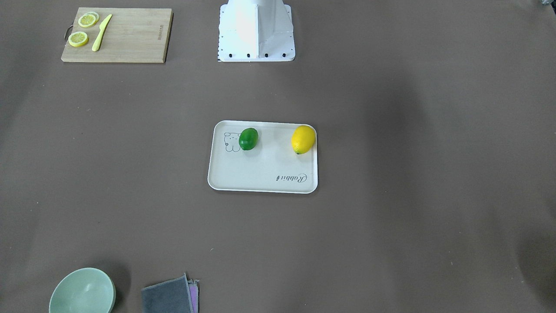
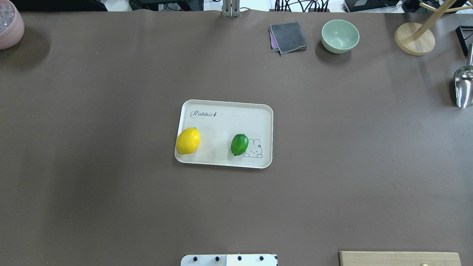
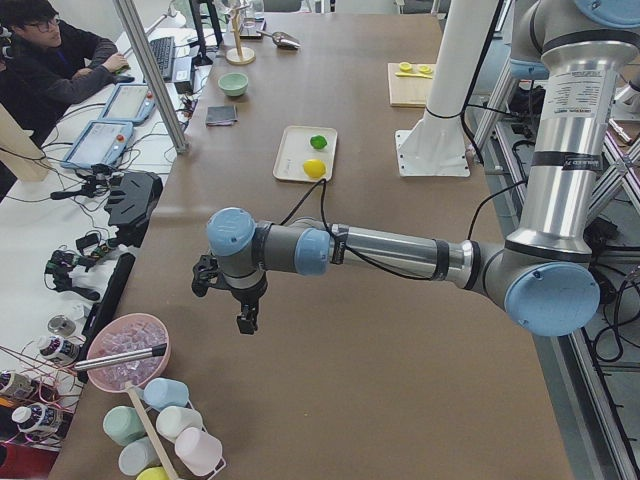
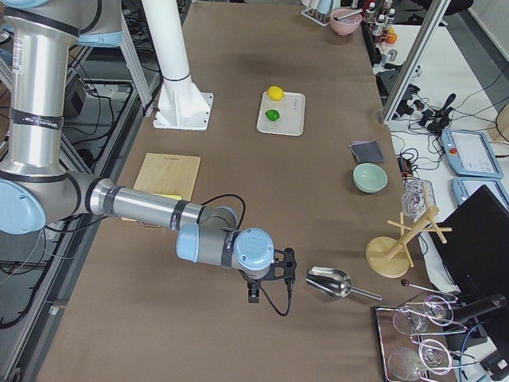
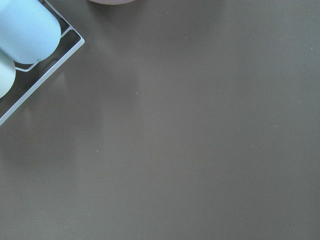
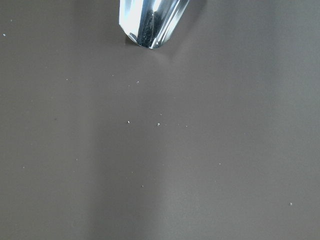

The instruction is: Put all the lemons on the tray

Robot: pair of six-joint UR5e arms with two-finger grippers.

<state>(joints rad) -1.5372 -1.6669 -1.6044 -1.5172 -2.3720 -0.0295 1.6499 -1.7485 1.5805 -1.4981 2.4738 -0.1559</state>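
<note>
The off-white tray [image 2: 225, 122] lies mid-table, also in the front view [image 1: 260, 174]. The yellow lemon [image 2: 188, 140] lies at its left rim, but at its right rim in the front view [image 1: 303, 139]. The green lemon [image 2: 239, 144] lies beside the bear drawing, also in the front view [image 1: 248, 139]. Both show small in the side views [image 3: 313, 168] [image 4: 272, 114]. My left gripper [image 3: 245, 318] hangs over the table's left end, far from the tray. My right gripper [image 4: 254, 293] hangs over the right end near a metal scoop. I cannot tell whether either is open or shut.
A wooden cutting board [image 1: 130, 37] holds lemon slices [image 1: 78, 39] and a yellow knife [image 1: 101, 32]. A green bowl [image 2: 340, 36], a grey cloth [image 2: 288, 37], a wooden stand [image 2: 414, 38] and a metal scoop [image 2: 463, 87] are at the right; a pink bowl [image 2: 9, 27] and cups [image 3: 160, 430] at the left.
</note>
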